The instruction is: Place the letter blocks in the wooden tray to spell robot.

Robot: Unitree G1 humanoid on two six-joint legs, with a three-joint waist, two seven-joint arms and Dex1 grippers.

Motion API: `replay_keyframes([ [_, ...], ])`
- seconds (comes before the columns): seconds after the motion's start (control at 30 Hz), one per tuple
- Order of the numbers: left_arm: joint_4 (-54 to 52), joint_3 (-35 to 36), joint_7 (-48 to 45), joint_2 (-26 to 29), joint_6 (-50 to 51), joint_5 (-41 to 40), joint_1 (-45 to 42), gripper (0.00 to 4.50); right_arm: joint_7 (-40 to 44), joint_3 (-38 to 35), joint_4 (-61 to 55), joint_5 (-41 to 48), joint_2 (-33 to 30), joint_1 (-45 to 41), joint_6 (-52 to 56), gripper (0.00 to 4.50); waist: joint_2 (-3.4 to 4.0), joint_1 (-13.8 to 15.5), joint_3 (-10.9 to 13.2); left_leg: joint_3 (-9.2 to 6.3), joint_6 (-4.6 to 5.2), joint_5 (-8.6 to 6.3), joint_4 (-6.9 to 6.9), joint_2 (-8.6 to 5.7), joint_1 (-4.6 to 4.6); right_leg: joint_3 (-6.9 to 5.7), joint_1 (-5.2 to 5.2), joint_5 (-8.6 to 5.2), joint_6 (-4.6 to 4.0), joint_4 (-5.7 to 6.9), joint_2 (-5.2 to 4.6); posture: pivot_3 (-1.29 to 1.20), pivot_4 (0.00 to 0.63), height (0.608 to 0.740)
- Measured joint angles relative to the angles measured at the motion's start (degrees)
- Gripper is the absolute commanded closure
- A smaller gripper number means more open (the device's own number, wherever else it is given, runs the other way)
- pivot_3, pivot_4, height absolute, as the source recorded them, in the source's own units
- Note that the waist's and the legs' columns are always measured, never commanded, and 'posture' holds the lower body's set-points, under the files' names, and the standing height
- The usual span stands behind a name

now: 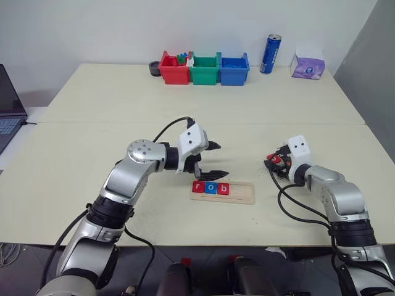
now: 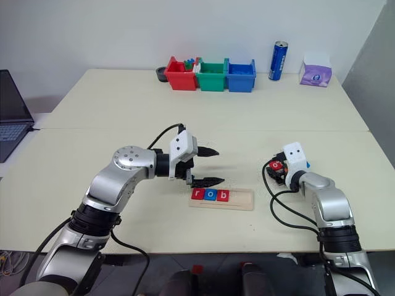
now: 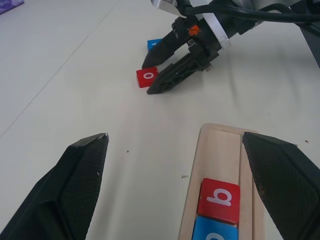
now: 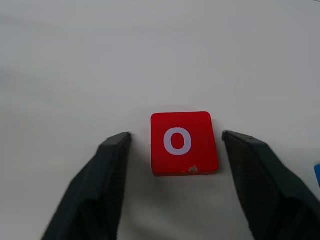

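One red o tile (image 4: pixel 184 142) lies between the right gripper's (image 4: pixel 176 165) parted fingers.

Pale cream table (image 1: pixel 185 105) against a plain white wall (image 1: pixel 123 31)

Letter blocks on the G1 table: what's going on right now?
The robot is spelling "robot" in the wooden tray. Three letter blocks, r, o and b, already sit in it. The right gripper straddles a red o block lying flat on the table, fingers open on either side and not touching it. A blue block lies just beyond it. The left gripper hovers open above the tray's left end, holding nothing.
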Motion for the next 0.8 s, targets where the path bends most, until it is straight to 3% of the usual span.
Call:
replay_keyframes([
  [0.07,0.1,0.0,-0.1,0.0,-0.1,0.0,0.0,0.00,-0.4,-0.1,-0.5,0.0,0.3,0.3,0.1,3.04,0.00,0.0,0.0,0.00,0.00,0.00,0.00,0.00,0.00,0.00,0.00,0.00,0.00,0.00,0.00,0.00,0.150,0.740],
  [0.23,0.2,-0.1,-1.4,0.8,-1.3,0.1,0.0,0.00,-4.6,-1.6,-8.8,-0.6,1.0,4.3,3.2,3.05,0.01,0.1,0.0,-0.01,0.00,0.00,-0.01,0.01,-0.04,-0.01,-0.02,0.00,0.01,-0.02,-0.01,0.00,0.150,0.740],
  [0.33,0.2,-0.5,-2.6,1.3,-2.1,0.3,0.3,0.00,-7.9,-3.3,-22.9,-0.7,2.5,11.0,7.0,3.05,0.02,0.2,0.0,-0.07,-0.01,0.00,-0.05,0.04,-0.08,-0.05,-0.05,-0.02,0.01,-0.04,0.01,0.00,0.150,0.740],
  [0.5,0.0,-1.7,-4.8,0.3,-3.4,-0.3,0.7,0.00,-15.1,-0.8,-41.2,-1.1,12.4,23.8,14.2,3.05,0.02,0.1,0.0,-0.03,-0.02,0.01,-0.03,0.02,-0.05,-0.02,-0.04,-0.04,0.02,0.02,0.00,0.00,0.150,0.740],
  [0.63,0.0,-1.8,-6.1,-0.2,-4.0,-0.8,0.7,0.00,-21.8,0.3,-43.7,-3.5,19.3,29.2,15.5,3.05,0.03,-0.1,0.0,0.02,-0.04,0.02,0.00,0.02,0.01,0.03,-0.04,-0.19,0.29,0.05,0.01,0.00,0.150,0.740],
  [0.8,0.2,-2.4,-7.1,-0.6,-5.2,-0.8,0.5,0.00,-26.4,0.1,-43.6,-5.7,23.8,29.7,14.5,3.05,0.03,-0.1,0.0,-0.02,-0.04,0.02,-0.01,0.02,0.00,0.01,-0.04,-0.20,0.30,0.04,0.03,0.00,0.150,0.740],
])
